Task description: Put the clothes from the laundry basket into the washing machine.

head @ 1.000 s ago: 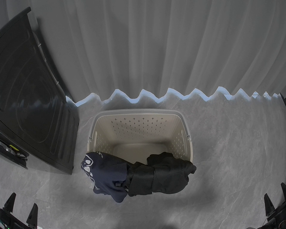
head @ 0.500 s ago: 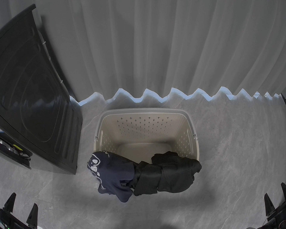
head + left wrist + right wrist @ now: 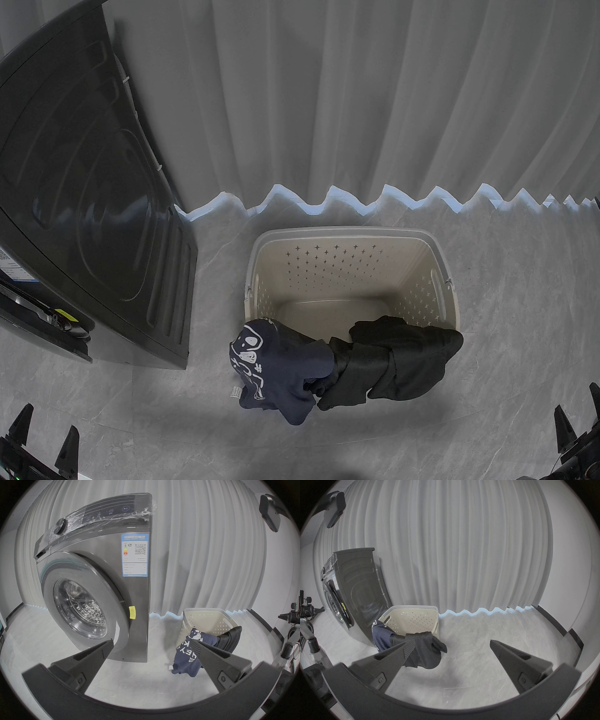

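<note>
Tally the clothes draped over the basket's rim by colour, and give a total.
Navy garment: 1
Black bundle: 1 (I cannot tell if it is more than one piece)
Total: 2

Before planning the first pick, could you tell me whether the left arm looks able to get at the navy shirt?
Probably yes, after a reach forward. The open left gripper sits well short of the navy shirt, which drapes outward over the laundry basket's near rim; only bare floor lies between them.
</note>
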